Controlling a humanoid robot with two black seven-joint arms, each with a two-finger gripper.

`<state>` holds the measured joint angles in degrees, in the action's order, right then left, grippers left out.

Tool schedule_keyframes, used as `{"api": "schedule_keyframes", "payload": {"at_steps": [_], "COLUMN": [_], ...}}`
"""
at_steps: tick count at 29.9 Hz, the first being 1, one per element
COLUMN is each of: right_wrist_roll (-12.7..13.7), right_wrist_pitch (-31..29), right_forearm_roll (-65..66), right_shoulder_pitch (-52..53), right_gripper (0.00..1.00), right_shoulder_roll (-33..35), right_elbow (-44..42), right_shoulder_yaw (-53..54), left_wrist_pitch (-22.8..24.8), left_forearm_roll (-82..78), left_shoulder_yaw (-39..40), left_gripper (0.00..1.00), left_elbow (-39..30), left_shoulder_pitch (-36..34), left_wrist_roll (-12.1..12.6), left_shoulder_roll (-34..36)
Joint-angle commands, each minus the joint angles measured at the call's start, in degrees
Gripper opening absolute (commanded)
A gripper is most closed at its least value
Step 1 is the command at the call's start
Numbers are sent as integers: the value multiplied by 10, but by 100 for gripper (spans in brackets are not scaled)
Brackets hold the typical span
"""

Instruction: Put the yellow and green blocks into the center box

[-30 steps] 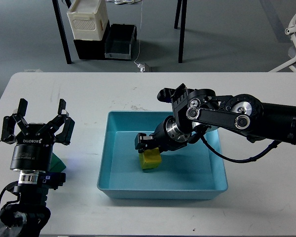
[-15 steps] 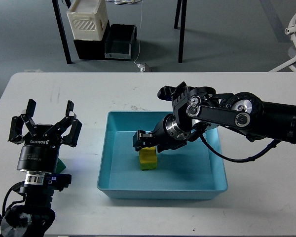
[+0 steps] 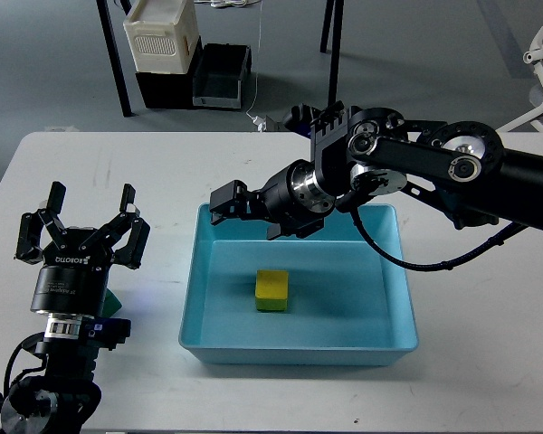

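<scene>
Far left of the frame first: the left gripper is pointing roughly level toward the back of the counter with its fingers spread wide, nothing between them. Tucked right behind and below its body, at the lower left, there's a sliver of the green block sitting on the white counter. Most of it is hidden by the wrist, so I can't tell which way it's turned or how it lies.

Moving right, the teal box sits in the middle of the counter, and the yellow block is already lying flat on its floor, a bit left of center, touching nothing but the box bottom. So that half of the job looks done to me.

Above the box's back-left rim hangs the right gripper, reaching in from the right side of the frame. It's dark and seen at an angle, so honestly I can't tell whether its fingers are parted or closed; it's clearly not carrying anything though, and it's up clear of the yellow block.

The bit that matters for what comes next: the green block is just beside the left arm's base, lower left, and well apart from the right gripper. My guess is the left arm is the obvious one to grab it, but its fingers point away from the block, so it'd need to tip down and back toward itself.
</scene>
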<state>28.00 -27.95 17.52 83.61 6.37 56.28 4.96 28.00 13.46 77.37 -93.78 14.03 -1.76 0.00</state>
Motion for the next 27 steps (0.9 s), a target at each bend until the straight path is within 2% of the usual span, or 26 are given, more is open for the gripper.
{"api": "schedule_keyframes", "payload": {"at_steps": [1, 8, 16, 22, 27], "right_wrist_roll": [0, 0, 0, 0, 0], "right_wrist_pitch": [1, 1, 4, 4, 5], "right_forearm_roll": [-29, -32, -94, -96, -113], "right_shoulder_pitch": [4, -79, -192, -278, -367], "right_gripper": [100, 100, 100, 100, 100], "right_shoulder_roll": [53, 79, 44, 36, 24], "right_elbow": [-1, -41, -79, -65, 6], "right_shoulder_yaw": [50, 233, 543, 798, 954], "left_wrist_pitch": [0, 0, 0, 0, 0], "left_forearm_roll": [1, 2, 2, 2, 2], "left_shoulder_yaw": [1, 5, 4, 5, 8], "left_gripper": [100, 100, 100, 100, 100], "left_elbow": [-2, -4, -6, -6, -7], "left_shoulder_pitch": [0, 0, -1, -2, -1], "left_wrist_roll": [0, 0, 0, 0, -1], "left_shoulder_roll": [0, 0, 0, 0, 0]}}
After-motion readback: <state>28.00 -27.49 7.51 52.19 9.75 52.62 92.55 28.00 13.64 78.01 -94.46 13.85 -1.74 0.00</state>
